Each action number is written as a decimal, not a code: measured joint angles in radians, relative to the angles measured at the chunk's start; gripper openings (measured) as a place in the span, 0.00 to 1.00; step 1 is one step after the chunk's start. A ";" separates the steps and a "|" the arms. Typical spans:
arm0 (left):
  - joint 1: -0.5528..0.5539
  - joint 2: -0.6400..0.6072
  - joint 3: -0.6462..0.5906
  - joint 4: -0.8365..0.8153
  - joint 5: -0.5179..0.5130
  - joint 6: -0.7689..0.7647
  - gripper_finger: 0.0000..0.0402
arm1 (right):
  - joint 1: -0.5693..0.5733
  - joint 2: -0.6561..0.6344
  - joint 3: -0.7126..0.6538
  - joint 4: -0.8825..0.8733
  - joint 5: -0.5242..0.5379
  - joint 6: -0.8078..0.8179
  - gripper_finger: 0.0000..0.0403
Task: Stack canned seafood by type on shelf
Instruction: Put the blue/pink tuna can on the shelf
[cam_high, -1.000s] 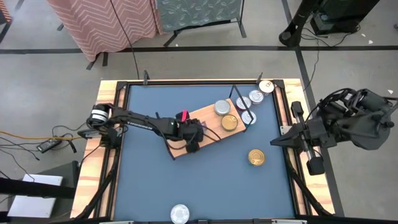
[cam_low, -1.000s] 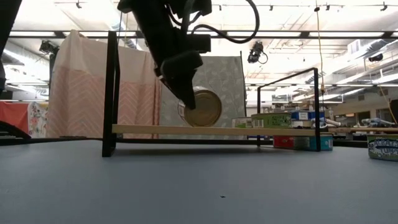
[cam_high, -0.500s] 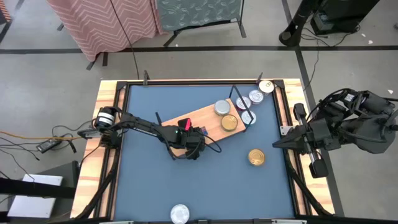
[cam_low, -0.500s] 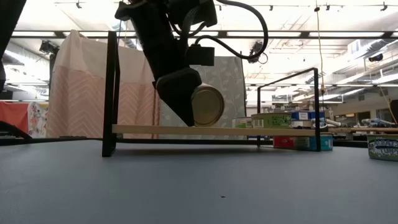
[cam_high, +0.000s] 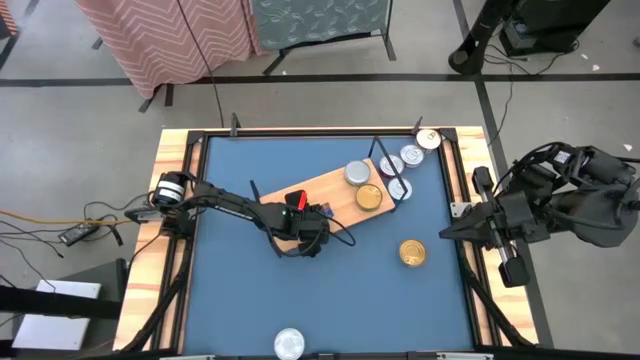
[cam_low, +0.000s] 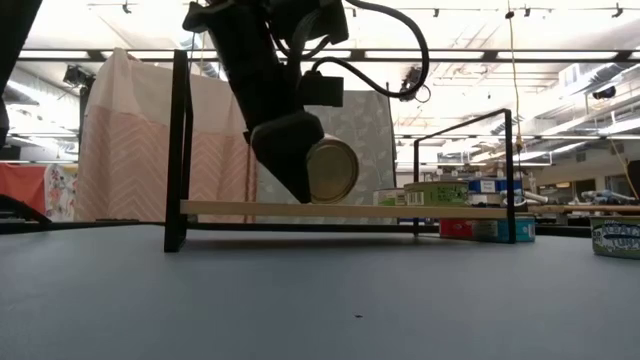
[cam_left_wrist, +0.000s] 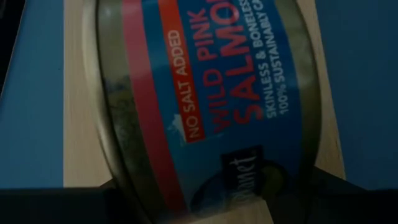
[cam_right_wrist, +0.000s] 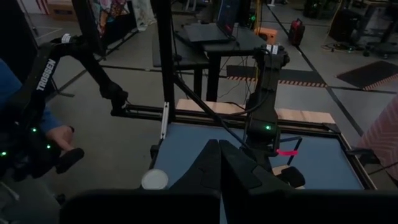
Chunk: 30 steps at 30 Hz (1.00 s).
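Left gripper pinching salmon tin on edge, just above shelf near its left end; arm angled down. Right gripper pressed together, at table's right rim.

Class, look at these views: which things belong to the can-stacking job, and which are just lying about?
Belong to the job:
- shelf
- salmon can in the left end effector
- gold can on the table
- silver can at the table's near edge

Just lying about:
- pink patterned cloth
- cables on the floor
- right end effector, waiting shut at the table's edge
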 joint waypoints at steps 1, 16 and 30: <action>0.000 0.006 0.001 0.000 -0.006 0.002 0.49 | 0.000 0.000 0.000 0.000 0.000 0.000 0.01; -0.019 0.037 0.001 -0.060 -0.094 0.060 0.49 | 0.041 0.000 0.000 0.000 0.038 0.003 0.01; -0.063 0.079 0.026 -0.173 -0.179 0.268 0.49 | 0.074 0.000 0.000 0.007 0.082 -0.002 0.01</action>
